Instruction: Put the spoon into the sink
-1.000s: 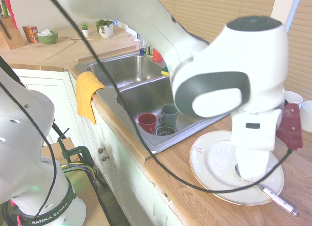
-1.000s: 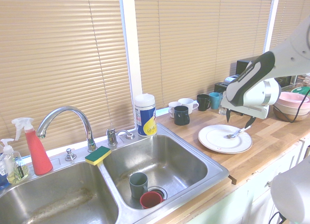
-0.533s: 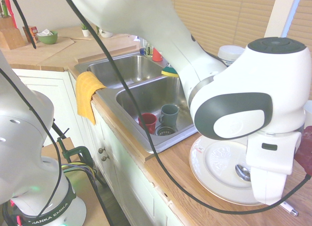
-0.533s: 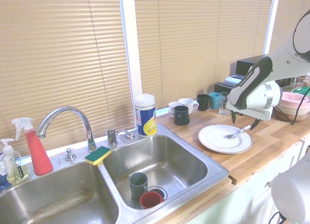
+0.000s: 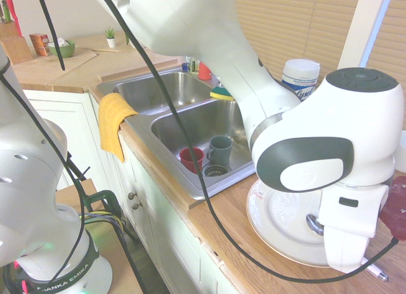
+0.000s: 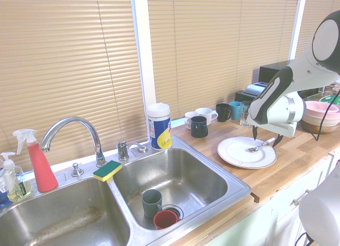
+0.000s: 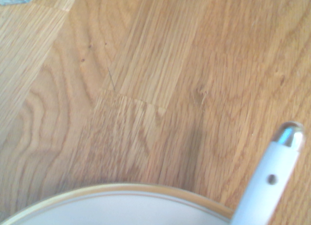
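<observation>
The spoon (image 6: 258, 146) lies on a white gold-rimmed plate (image 6: 239, 155) on the wooden counter, right of the sink (image 6: 234, 195). Its silver bowl (image 5: 315, 224) rests on the plate and its white handle (image 5: 375, 272) sticks out past the rim. My gripper (image 6: 265, 138) hangs well above the handle, pointing down, open, with one dark finger (image 6: 254, 133) on each side of it. Nothing is held. In the wrist view the handle's end (image 7: 271, 183) and the plate's rim (image 7: 121, 192) show over bare wood. The gripper is visible in the first exterior view.
A grey-green mug (image 6: 151, 202) and a red cup (image 6: 166, 219) stand in the near basin by the drain. Several mugs (image 6: 199, 126) line the counter's back behind the plate. Pink bowls (image 6: 320, 114) sit at the right. A sponge (image 6: 107, 170) and wipes canister (image 6: 159, 126) stand behind the sink.
The wrist has shifted along the plate toward the spoon's handle end and come down a little. The fingers stay open and the spoon has not moved.
</observation>
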You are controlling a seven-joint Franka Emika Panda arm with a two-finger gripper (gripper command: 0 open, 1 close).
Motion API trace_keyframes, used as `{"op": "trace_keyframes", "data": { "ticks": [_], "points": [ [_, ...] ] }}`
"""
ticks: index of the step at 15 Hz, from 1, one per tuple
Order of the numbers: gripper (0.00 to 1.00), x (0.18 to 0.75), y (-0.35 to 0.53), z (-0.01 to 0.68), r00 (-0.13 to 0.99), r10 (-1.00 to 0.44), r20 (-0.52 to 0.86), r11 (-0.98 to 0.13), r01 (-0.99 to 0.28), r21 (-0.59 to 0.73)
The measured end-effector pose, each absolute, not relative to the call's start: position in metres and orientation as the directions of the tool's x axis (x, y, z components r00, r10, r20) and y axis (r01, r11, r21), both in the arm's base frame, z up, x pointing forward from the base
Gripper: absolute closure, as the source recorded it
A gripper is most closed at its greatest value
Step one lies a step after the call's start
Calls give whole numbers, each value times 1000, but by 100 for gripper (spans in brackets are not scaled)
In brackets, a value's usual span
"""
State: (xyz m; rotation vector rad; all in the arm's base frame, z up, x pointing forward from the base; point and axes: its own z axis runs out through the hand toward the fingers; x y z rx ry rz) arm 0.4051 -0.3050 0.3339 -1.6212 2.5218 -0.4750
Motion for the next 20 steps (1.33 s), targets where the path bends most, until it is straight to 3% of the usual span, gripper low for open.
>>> {"op": "trace_keyframes", "data": {
  "ticks": [20],
  "points": [
    [100, 414, -312, 331, -428, -901, 70, 386, -865, -321]
  ]
}}
